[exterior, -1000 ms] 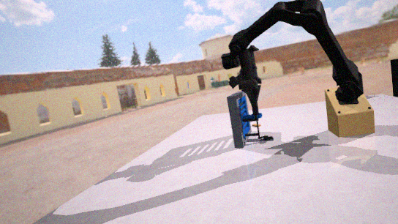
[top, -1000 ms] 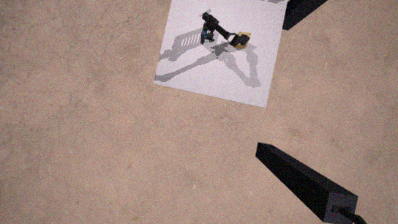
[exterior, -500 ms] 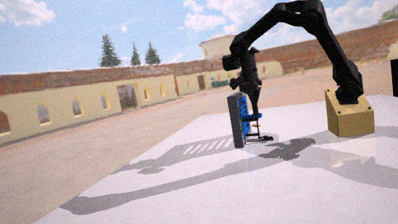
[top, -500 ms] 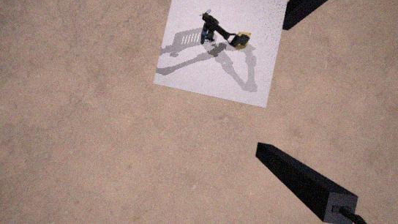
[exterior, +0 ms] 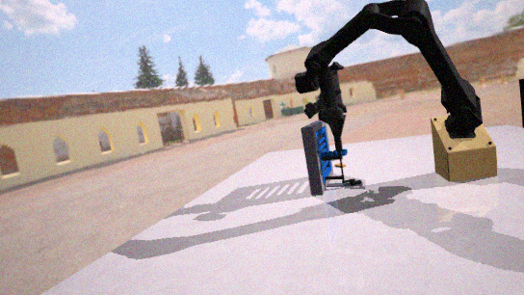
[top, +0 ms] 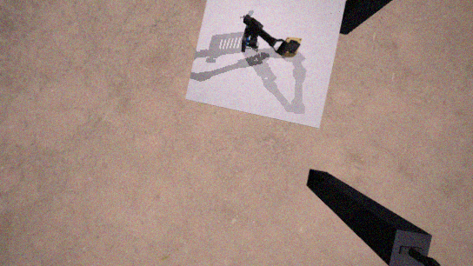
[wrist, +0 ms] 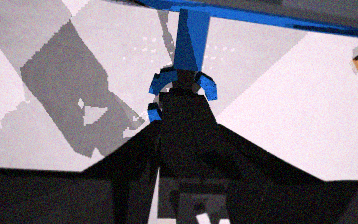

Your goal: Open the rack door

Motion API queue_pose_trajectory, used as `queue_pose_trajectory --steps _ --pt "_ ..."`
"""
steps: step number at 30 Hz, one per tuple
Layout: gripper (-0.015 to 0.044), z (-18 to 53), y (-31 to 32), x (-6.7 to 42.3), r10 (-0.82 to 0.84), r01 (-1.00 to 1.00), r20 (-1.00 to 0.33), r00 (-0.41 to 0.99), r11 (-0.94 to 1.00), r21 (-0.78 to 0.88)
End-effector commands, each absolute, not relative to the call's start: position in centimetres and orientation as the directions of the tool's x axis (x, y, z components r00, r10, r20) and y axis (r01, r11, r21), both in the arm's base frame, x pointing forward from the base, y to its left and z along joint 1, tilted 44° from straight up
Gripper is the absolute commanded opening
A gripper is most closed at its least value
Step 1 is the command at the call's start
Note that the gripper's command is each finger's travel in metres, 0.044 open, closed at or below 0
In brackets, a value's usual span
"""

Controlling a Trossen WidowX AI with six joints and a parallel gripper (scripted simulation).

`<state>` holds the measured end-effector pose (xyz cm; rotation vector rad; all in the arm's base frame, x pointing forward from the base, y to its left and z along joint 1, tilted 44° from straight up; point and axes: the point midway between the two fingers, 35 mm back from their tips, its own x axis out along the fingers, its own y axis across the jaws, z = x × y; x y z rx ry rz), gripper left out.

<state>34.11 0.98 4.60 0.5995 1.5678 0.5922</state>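
The black two-fingered gripper point(exterior: 338, 136) point(wrist: 186, 130) pinches the slim black upright handle point(exterior: 342, 175) point(wrist: 186, 77) — likely stiff, perhaps slippery, best squeezed squarely at mid-height before twisting.

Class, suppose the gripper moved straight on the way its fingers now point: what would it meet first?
Probably the blue bracket around the handle: the gripper points down at it, though depth near the fingertips is unclear.

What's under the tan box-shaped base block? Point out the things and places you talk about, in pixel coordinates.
The tan box-shaped base block point(top: 297, 40) point(exterior: 466, 164) stands on the pale square table top point(top: 243, 105) point(exterior: 231, 237). The surface directly beneath is covered by the block; can't tell what's there.
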Motion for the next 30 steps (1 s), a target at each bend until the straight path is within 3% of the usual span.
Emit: queue_pose_trajectory --steps 1,17,30 --pt "0.0025 4.61 0.98 34.16 0.684 -0.104 -0.726 -0.068 0.719 0.687" --pt "0.0025 4.59 0.99 34.15 0.685 -0.776 -0.726 -0.068 0.421 0.470" --pt "0.0025 4.60 0.99 34.15 0.685 -0.997 -0.726 -0.068 -0.019 0.076"
